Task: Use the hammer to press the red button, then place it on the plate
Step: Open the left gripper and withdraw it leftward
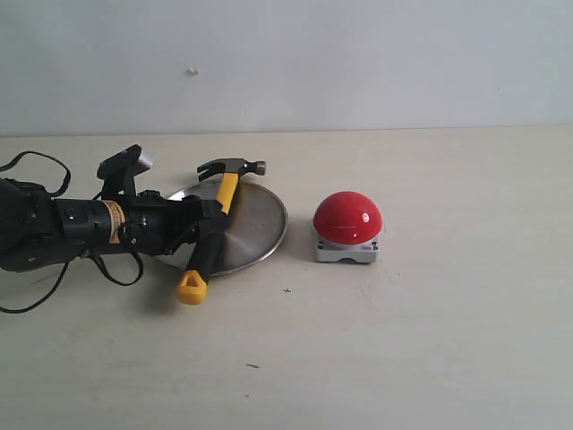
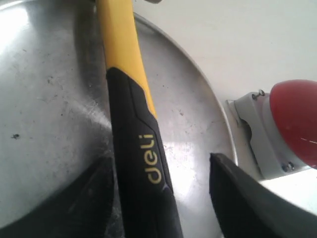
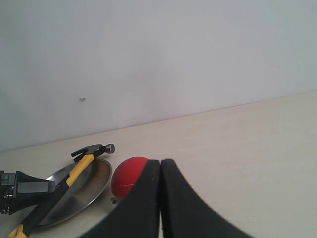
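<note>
The hammer (image 1: pixel 228 190) lies slanted across the silver plate (image 1: pixel 261 226), its dark head past the far rim and its yellow end on the table in front. My left gripper (image 1: pixel 208 224) straddles the black grip and stands open. In the left wrist view the hammer (image 2: pixel 133 148) rests against one finger, with a gap of bare plate (image 2: pixel 49 99) before the other finger (image 2: pixel 237 198). The red button (image 1: pixel 347 217) sits on its grey base just right of the plate. My right gripper (image 3: pixel 160 166) is shut on nothing, far from the button (image 3: pixel 126 178), and is out of the exterior view.
Black cables (image 1: pixel 36 166) loop in the air around the left arm. A pale wall runs along the table's far edge. Bare tabletop (image 1: pixel 466 296) stretches to the right of the button and in front of it.
</note>
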Controlling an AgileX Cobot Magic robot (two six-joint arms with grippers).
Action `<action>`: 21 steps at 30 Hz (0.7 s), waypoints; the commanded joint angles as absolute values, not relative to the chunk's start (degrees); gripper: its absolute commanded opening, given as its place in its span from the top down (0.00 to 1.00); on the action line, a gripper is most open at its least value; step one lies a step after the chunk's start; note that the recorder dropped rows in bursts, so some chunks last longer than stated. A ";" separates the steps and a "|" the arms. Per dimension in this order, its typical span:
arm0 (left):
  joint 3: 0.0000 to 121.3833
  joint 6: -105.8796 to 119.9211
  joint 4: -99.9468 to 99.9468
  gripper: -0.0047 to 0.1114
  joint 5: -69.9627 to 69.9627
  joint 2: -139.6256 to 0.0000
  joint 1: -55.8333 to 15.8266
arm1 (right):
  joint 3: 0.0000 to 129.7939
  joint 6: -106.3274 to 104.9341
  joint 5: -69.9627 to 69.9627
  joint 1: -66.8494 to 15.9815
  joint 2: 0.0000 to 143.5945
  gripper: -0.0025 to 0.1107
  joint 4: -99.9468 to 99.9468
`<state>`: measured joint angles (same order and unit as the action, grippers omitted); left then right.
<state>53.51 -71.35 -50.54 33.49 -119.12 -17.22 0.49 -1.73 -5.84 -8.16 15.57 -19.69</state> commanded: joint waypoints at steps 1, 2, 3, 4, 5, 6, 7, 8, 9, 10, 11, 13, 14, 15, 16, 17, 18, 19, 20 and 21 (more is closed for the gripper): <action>53.96 -71.04 -50.75 0.48 34.51 -118.55 -17.26 | 0.30 -1.82 -5.84 -8.02 15.31 0.98 -19.54; 53.96 -71.04 -50.75 0.48 34.51 -118.41 -17.12 | 0.30 -1.82 -5.84 -8.02 15.31 0.98 -19.54; 53.96 -71.04 -50.85 0.49 34.51 -118.10 -17.12 | 0.30 -1.82 -5.84 -8.02 15.31 0.98 -19.54; 53.96 -71.04 -51.28 0.51 34.23 -117.92 -17.12 | 0.30 -1.82 -5.84 -8.02 15.31 0.98 -19.54; 53.96 -71.04 -51.79 0.53 33.97 -117.45 -17.12 | 0.30 -1.82 -5.84 -8.02 15.31 0.98 -19.54; 53.96 -71.04 -52.31 0.55 33.38 -117.13 -17.12 | 0.30 -1.82 -5.84 -8.02 15.31 0.98 -19.54; 53.96 -71.04 -52.59 0.57 32.86 -116.72 -17.12 | 0.30 -1.82 -5.84 -8.02 15.31 0.98 -19.54; 53.84 -71.04 -52.57 0.60 32.27 -116.18 -17.12 | 0.30 -1.82 -5.84 -8.02 15.31 0.98 -19.54; 53.37 -71.04 -52.57 0.63 32.16 -115.66 -17.12 | 0.30 -1.82 -5.84 -8.02 15.31 0.98 -19.54; 53.10 -71.04 -52.57 0.66 32.16 -115.13 -17.12 | 0.30 -1.82 -5.84 -8.02 15.31 0.98 -19.54; 52.83 -71.04 -52.57 0.69 32.16 -114.54 -17.12 | 0.30 -1.82 -5.84 -8.02 15.31 0.98 -19.54; 52.35 -71.04 -53.22 0.76 32.16 -113.46 -17.12 | 0.30 -1.82 -5.84 -8.02 15.31 0.98 -19.54; 52.06 -71.04 -54.04 0.82 32.16 -112.75 -17.12 | 0.30 -1.82 -5.84 -8.02 15.31 0.98 -19.54; 51.77 -71.04 -54.74 0.88 32.16 -111.92 -17.12 | 0.30 -1.82 -5.84 -8.02 15.31 0.98 -19.54; 51.30 -71.04 -55.18 0.94 32.16 -111.04 -17.12 | 0.30 -1.82 -5.84 -8.02 15.31 0.98 -19.54; 50.81 -71.04 -55.43 0.96 32.16 -110.31 -17.12 | 0.30 -1.82 -5.84 -8.02 15.31 0.98 -19.54; 49.62 -70.40 -55.21 0.96 32.16 -108.20 -17.12 | 0.30 -1.82 -5.84 -8.02 15.31 0.98 -19.54; 48.97 -69.77 -54.60 0.96 31.86 -107.28 -17.12 | 0.30 -1.82 -5.84 -8.02 15.31 0.98 -19.54; 47.58 -66.06 -52.16 0.96 31.10 -104.46 -17.12 | 0.30 -1.82 -5.84 -8.02 15.31 0.98 -19.54; 46.97 -64.50 -50.63 0.96 30.37 -103.29 -17.12 | 0.30 -1.82 -5.84 -8.02 15.31 0.98 -19.54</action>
<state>48.68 -68.47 -53.89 31.92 -106.98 -17.22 0.49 -1.73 -5.84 -8.16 15.57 -19.69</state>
